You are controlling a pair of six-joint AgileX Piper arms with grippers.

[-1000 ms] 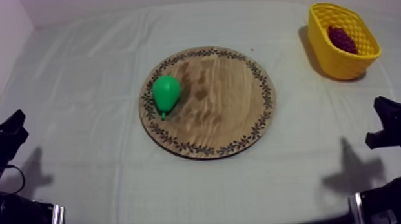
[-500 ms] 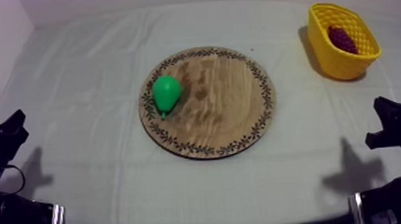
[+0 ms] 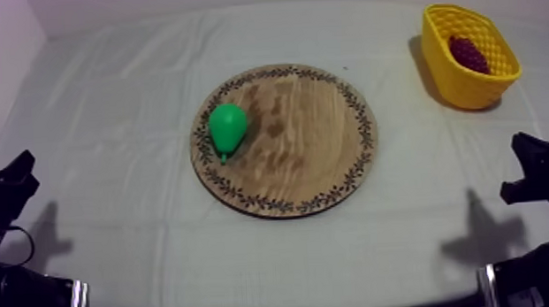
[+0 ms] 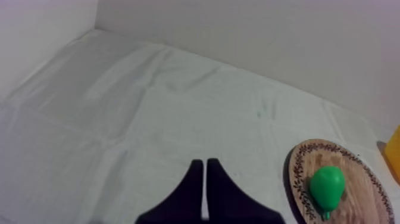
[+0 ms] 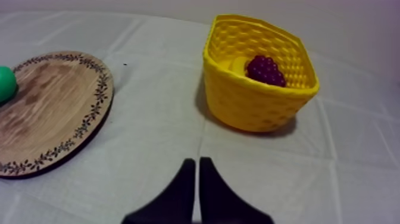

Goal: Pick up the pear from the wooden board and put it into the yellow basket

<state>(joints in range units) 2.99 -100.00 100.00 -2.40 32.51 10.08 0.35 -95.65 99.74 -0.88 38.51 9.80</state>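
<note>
left hand (image 4: 204, 163) — fingers together, empty | right hand (image 5: 197, 161) — fingers together, empty

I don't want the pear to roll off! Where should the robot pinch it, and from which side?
Probably the fat round belly of the pear, coming down from above. It lies on its side on the wooden board, thin stem end toward the near rim, so the tapering end would likely slip.

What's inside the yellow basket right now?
A bunch of grapes lies inside the yellow basket. Something yellowish beside them is too unclear to name. The basket's near wall and the grapes cover the floor beneath, so anything there is hidden.
</note>
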